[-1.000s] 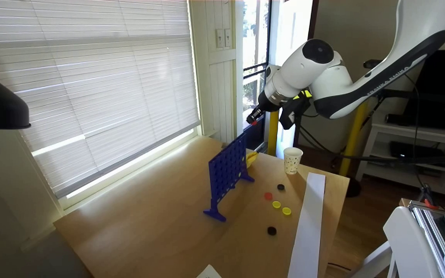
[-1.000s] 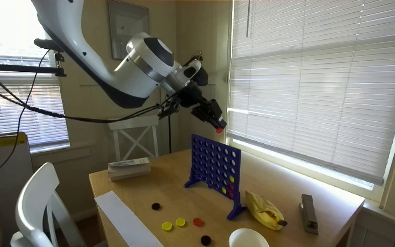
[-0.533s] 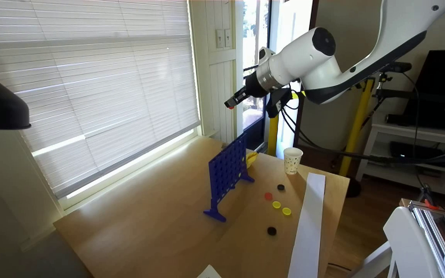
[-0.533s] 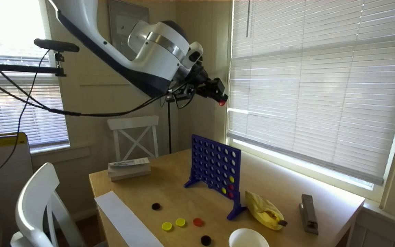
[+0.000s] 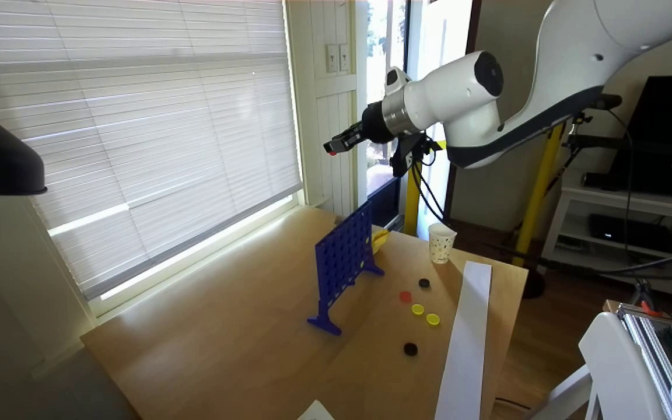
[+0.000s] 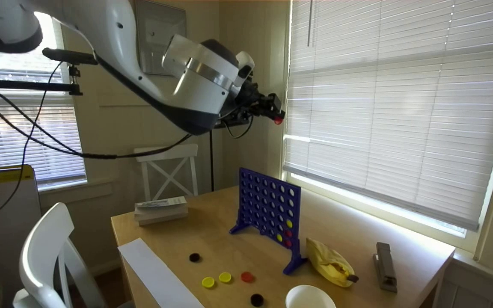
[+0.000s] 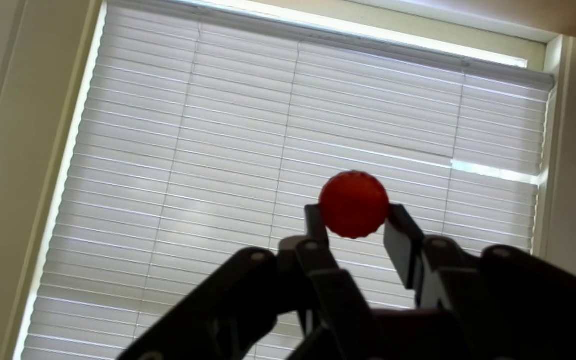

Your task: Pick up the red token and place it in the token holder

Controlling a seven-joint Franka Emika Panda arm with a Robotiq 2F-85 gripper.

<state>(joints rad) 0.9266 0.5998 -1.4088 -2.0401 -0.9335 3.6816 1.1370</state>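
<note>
I'm judging: between pick and place | tool (image 7: pixel 354 216) is pinching the red token (image 7: pixel 353 204) by its rim, hanging well above the token holder (image 5: pixel 345 254) | next is likely calling for squaring it with the top edge, then lowering

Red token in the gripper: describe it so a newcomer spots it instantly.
Find the table, then the blue rack standing on it, then the gripper higher up in both exterior views. The red token is the small round disc pinched between its jaws. Other red discs rest on the table or in the rack; it alone is held aloft.
</note>
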